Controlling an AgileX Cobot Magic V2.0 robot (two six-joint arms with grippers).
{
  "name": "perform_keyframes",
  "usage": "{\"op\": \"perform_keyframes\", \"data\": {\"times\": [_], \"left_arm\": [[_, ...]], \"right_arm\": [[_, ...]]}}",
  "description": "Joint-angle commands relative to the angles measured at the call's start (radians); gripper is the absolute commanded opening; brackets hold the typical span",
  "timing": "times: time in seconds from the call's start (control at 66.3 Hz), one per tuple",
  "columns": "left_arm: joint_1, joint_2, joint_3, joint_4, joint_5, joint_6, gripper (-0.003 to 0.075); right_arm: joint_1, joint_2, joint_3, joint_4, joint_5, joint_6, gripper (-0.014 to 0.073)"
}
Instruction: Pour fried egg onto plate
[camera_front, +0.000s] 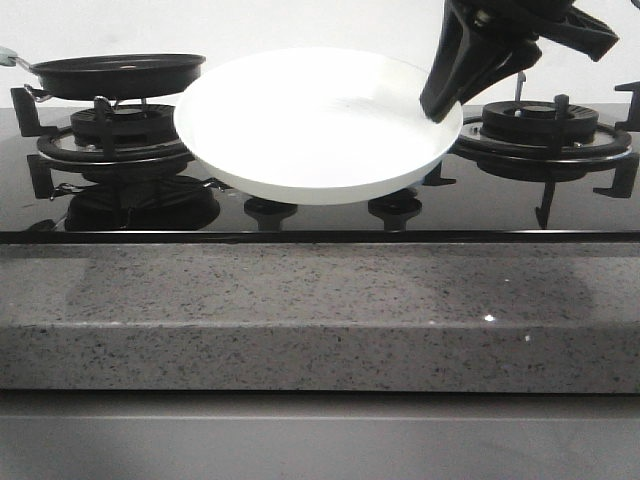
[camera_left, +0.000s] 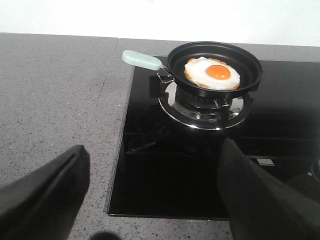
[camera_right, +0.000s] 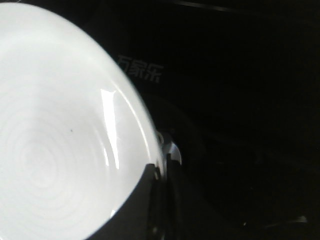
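The fried egg (camera_left: 212, 74), white with an orange yolk, lies flat in the small black pan (camera_left: 250, 65) on the left burner. The pan's pale green handle (camera_left: 142, 60) points away from the stove over the counter. My left gripper (camera_left: 152, 170) is open and empty, hovering short of the pan above the cooktop's edge. In the front view the pan (camera_front: 118, 75) shows side-on and its rim hides the egg. The white plate (camera_front: 310, 125) hangs tilted above the stove's middle. My right gripper (camera_front: 440, 105) is shut on its right rim, fingers (camera_right: 145, 200) clamping the plate (camera_right: 55, 130) edge.
A bare right burner (camera_front: 540, 125) stands just behind and right of the plate. Two stove knobs (camera_front: 270, 208) (camera_front: 392, 206) sit under the plate. The black glass cooktop (camera_left: 190, 175) is bordered by a speckled grey counter (camera_left: 55, 100), whose front edge (camera_front: 320, 310) runs across the near side.
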Motion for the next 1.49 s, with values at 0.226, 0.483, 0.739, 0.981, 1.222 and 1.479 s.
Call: {"op": "perform_keyframes", "data": {"times": [0.226, 0.483, 0.739, 0.981, 1.222, 1.479], "left_arm": [[-0.004, 0.011, -0.036, -0.007, -0.077, -0.005, 0.0532], [-0.004, 0.011, -0.036, -0.007, -0.095, -0.005, 0.0532], [-0.004, 0.021, -0.036, -0.055, -0.106, -0.005, 0.0532], [-0.004, 0.177, -0.12, -0.033, 0.046, -0.005, 0.0538], [-0.004, 0.428, -0.273, 0.028, 0.225, -0.005, 0.0538], [0.085, 0.684, -0.479, -0.046, 0.328, 0.073, 0.0538]], "right_arm": [[-0.003, -0.044, -0.024, 0.012, -0.048, -0.009, -0.0068], [-0.003, -0.044, -0.024, 0.012, -0.048, -0.009, -0.0068], [-0.003, -0.044, -0.024, 0.012, -0.048, -0.009, -0.0068], [-0.003, -0.044, -0.024, 0.012, -0.048, -0.009, -0.0068], [-0.003, -0.044, -0.024, 0.012, -0.048, -0.009, -0.0068], [-0.003, -0.044, -0.024, 0.012, -0.048, -0.009, -0.0068]]}}
